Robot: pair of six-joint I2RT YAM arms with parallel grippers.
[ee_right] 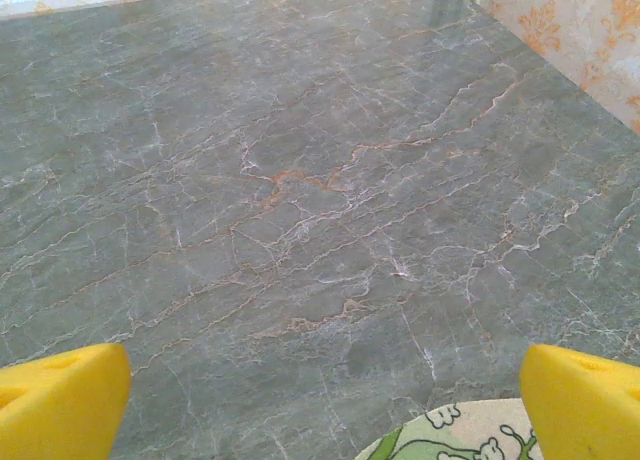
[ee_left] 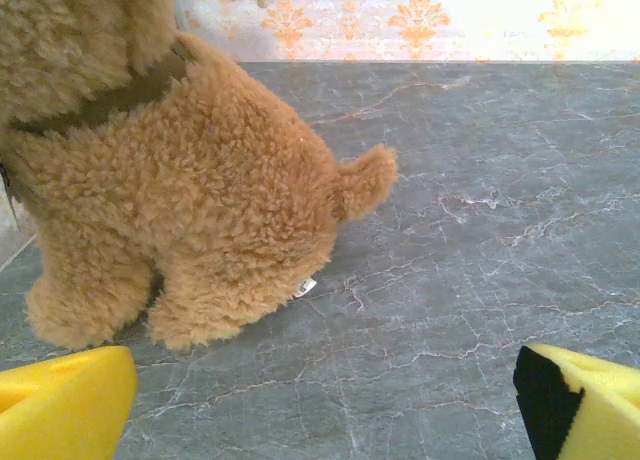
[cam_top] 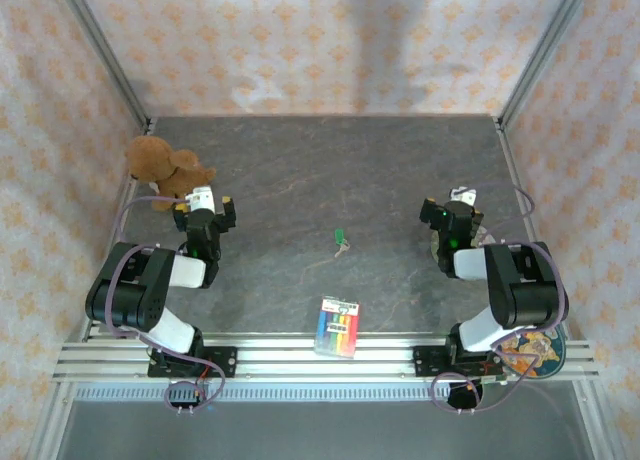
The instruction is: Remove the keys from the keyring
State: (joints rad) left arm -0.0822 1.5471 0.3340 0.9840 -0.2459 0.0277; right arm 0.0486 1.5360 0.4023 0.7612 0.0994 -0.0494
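The keys lie in the middle of the grey marbled table, a green-headed one beside a pale metal one; the ring joining them is too small to make out. My left gripper rests at the left of the table, well away from the keys, open with bare table between its yellow fingers. My right gripper rests at the right, also far from the keys, open over bare table between yellow fingers.
A brown plush dog sits at the back left, just ahead of the left gripper, its body close up. A rainbow-striped pack lies near the front edge. A patterned plate lies under the right gripper.
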